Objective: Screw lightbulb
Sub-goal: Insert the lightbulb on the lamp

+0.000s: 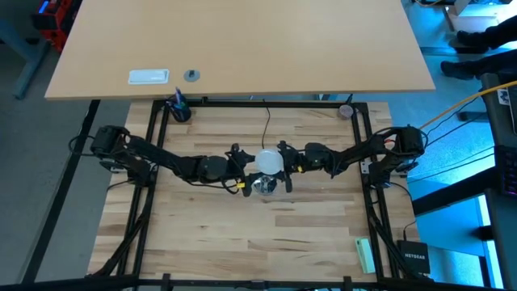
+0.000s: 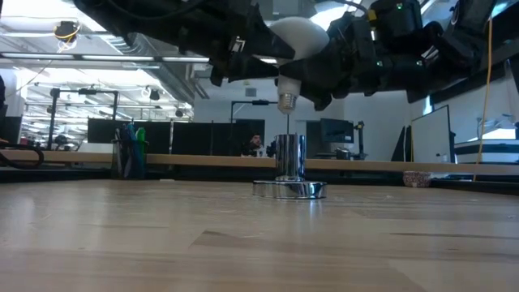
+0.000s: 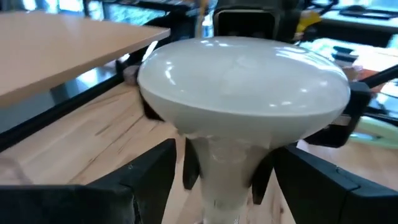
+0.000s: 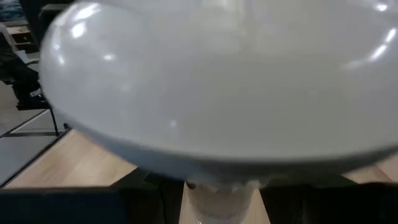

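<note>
The white frosted lightbulb (image 1: 269, 161) is held in the air at the table's middle, globe up and grey screw base (image 2: 285, 99) down. It hangs over the round silver socket (image 2: 289, 166), which stands on its flat foot on the table, with a gap between them. My right gripper (image 4: 222, 200) is shut on the bulb's neck. My left gripper (image 3: 225, 171) has come in from the table's left. It is open, with its fingers on either side of the neck and apart from it. My right gripper pinches the bulb's narrow neck (image 4: 221, 193), just under the globe, between its two fingers. The fingers come in about level from the table's right. The bulb is lifted clear and stands nearly upright, with its screw base hanging above the socket.
The socket's thin black cord (image 1: 267, 121) runs toward the far edge. A blue cup of pens (image 1: 178, 108) stands at the far left corner and a small bowl (image 1: 346, 110) at the far right. A green block (image 1: 365, 255) lies near right. A person (image 2: 256, 144) sits beyond the table.
</note>
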Controlling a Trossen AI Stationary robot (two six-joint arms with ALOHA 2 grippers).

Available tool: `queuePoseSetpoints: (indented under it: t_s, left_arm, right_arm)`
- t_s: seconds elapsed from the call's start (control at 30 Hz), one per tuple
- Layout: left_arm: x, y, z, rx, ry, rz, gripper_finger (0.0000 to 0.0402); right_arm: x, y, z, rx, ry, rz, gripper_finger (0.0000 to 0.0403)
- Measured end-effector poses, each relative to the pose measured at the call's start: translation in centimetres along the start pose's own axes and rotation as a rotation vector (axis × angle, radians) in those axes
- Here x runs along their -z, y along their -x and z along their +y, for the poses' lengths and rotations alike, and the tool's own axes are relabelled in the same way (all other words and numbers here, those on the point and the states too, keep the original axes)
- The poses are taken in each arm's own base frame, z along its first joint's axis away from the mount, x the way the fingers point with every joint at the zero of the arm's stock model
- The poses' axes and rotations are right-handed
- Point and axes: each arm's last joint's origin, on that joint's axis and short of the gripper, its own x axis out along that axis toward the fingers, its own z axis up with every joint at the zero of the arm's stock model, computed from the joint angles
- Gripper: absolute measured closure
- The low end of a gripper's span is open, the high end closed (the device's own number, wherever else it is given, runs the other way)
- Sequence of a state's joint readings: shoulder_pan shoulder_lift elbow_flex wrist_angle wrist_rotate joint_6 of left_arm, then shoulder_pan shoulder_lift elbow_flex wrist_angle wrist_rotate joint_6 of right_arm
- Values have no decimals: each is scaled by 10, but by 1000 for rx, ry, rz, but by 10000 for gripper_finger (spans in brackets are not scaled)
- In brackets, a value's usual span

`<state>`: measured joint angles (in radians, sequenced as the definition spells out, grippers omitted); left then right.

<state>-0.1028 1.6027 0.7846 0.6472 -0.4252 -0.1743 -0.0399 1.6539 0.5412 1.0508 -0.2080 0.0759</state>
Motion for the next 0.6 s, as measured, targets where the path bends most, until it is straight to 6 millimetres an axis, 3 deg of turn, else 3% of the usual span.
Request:
queuePoseSetpoints:
  t_s: [0.27,0.6]
  left_arm:
    - [1,-17,-8,70,-46,-25,148]
    - [4,-18,-7,84,-46,30,155]
  right_arm:
    - [-6,-5,3,-85,13,-6,242]
    - [-3,-5,3,-69,6,16,244]
